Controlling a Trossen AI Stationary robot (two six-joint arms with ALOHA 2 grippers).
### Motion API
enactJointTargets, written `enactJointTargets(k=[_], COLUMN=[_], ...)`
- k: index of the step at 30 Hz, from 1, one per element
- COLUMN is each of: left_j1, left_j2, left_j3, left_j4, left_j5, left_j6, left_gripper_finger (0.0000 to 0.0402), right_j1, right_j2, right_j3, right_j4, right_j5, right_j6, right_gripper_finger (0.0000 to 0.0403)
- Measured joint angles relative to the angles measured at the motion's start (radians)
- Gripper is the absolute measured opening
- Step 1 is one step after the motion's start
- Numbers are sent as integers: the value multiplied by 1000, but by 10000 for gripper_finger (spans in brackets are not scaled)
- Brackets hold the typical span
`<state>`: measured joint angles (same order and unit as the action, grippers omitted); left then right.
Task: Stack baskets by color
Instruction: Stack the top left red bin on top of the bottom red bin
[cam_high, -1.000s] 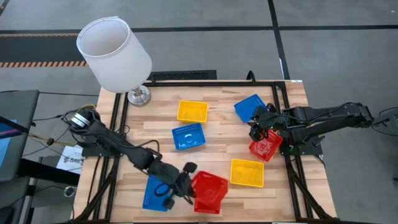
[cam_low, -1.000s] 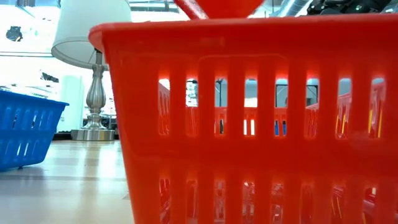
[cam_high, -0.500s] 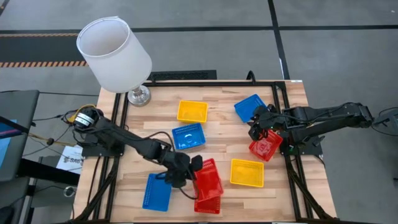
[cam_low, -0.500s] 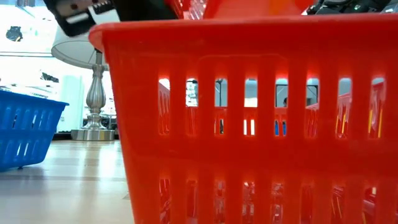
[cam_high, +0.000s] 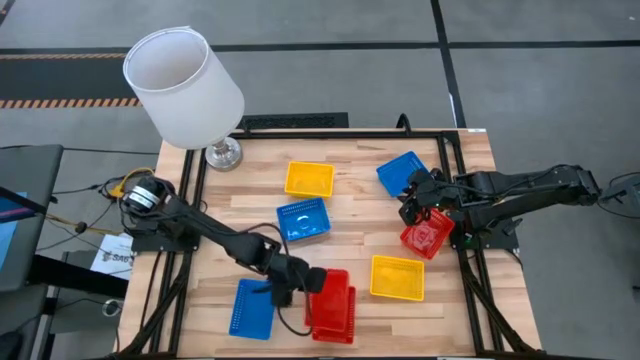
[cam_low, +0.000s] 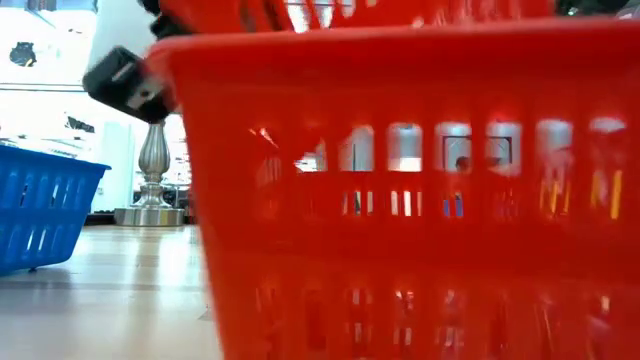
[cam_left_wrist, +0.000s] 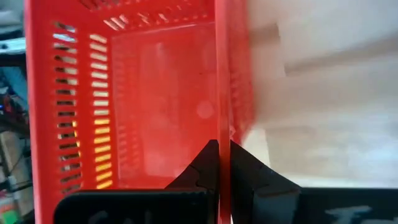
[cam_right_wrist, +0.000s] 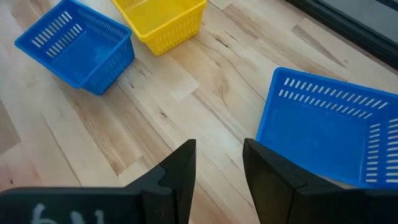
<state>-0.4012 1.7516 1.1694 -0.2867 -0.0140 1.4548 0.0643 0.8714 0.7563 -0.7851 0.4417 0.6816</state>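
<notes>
My left gripper (cam_high: 308, 288) (cam_left_wrist: 222, 167) is shut on a red basket (cam_high: 336, 298) (cam_left_wrist: 124, 99) at the table's near edge. That basket is held level over a second red basket (cam_high: 330, 334) (cam_low: 400, 220), which stands on the table. In the low view the held basket's underside (cam_low: 330, 10) shows at the lower one's rim; how far in it reaches is hidden. A third red basket (cam_high: 428, 238) lies at the right, below my right arm. My right gripper (cam_high: 412, 206) (cam_right_wrist: 219, 163) hangs open and empty beside a blue basket (cam_right_wrist: 329, 124). My left gripper pinches one side wall of the red basket at its rim (cam_left_wrist: 222, 127), with one finger (cam_left_wrist: 205, 165) inside the basket and the other finger (cam_left_wrist: 249, 171) outside. The fingers slant down from the table's left. The basket is level, open side up, over the lower red basket.
A blue basket (cam_high: 252, 308) lies just left of the red pair and a yellow one (cam_high: 397, 278) to their right. A blue basket (cam_high: 303, 220) and a yellow basket (cam_high: 309, 179) sit mid-table, another blue one (cam_high: 402, 172) at the far right. A white lamp (cam_high: 183, 88) stands at the far left corner.
My left gripper has rolled about its own line and gone down. The red basket it holds has turned from tipped on edge to level and has come down onto the red basket below, which blurs in the low view. My right gripper has kept its place.
</notes>
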Motion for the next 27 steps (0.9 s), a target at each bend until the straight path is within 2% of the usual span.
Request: enactJointTargets(k=[3, 6, 16, 27], left_j1=[-3, 0, -32, -31], left_j2=[3, 2, 2, 14], left_j3=[-1, 0, 0, 0], left_j4=[51, 91, 46, 56], left_j5=[-80, -110, 50, 57], left_j6=[51, 49, -33, -53], left_gripper_finger=[0, 0, 0, 0], right_j1=[0, 0, 0, 0], right_j2=[1, 0, 0, 0], right_j3=[0, 0, 0, 0], right_j4=[2, 5, 4, 4], right_j5=[0, 0, 0, 0], right_j6=[2, 3, 2, 7], right_gripper_finger=[157, 157, 157, 157])
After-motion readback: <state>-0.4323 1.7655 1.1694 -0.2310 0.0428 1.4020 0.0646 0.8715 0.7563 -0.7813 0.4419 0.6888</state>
